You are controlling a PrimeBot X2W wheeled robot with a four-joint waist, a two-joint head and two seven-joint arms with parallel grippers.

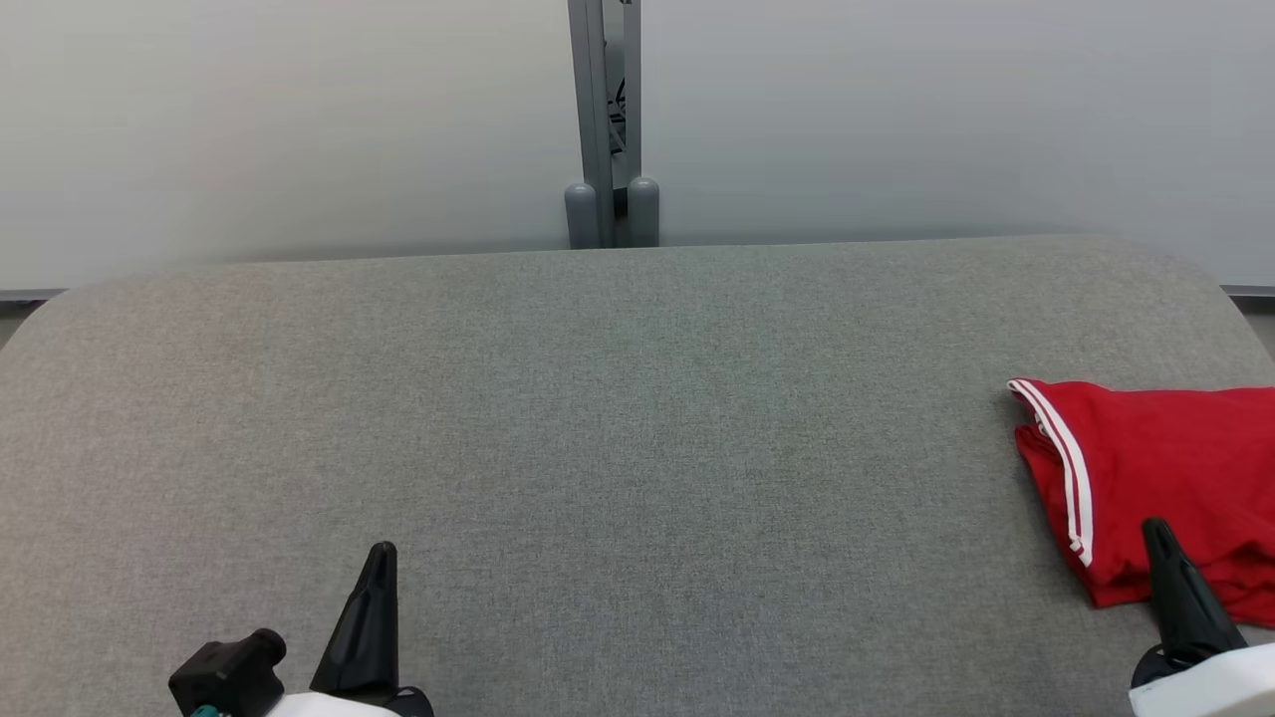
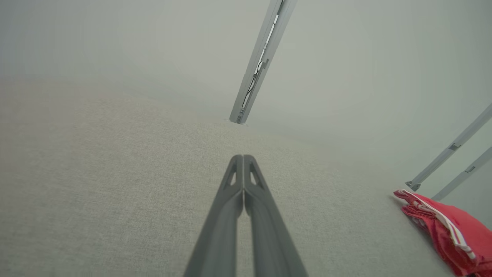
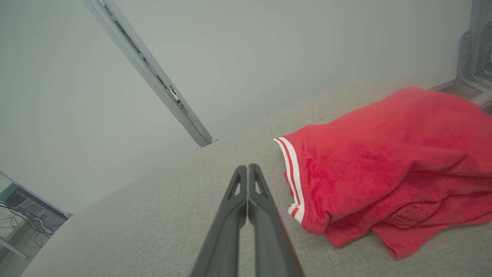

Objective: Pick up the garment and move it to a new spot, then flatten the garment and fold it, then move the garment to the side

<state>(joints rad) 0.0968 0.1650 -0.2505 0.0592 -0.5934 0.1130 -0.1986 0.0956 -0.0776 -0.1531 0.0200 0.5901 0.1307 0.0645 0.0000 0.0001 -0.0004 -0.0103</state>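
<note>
A red garment (image 1: pixel 1165 478) with a white-striped hem lies crumpled at the right side of the grey table (image 1: pixel 598 418), running off the head view's right edge. From the right wrist it appears as a rumpled heap (image 3: pixel 388 169), and from the left wrist it lies far right (image 2: pixel 446 227). My right gripper (image 1: pixel 1157 528) is shut and empty, its tip over the garment's near left part; in its own view the gripper (image 3: pixel 248 167) points just left of the striped hem. My left gripper (image 1: pixel 382 550) is shut and empty at the lower left, far from the cloth, over bare table (image 2: pixel 243 157).
Pale partition panels stand behind the table, joined by a grey post (image 1: pixel 603 119) with two rounded feet at the far edge. The table's corners are rounded. A desk with cables (image 3: pixel 19 215) lies beyond the table edge in the right wrist view.
</note>
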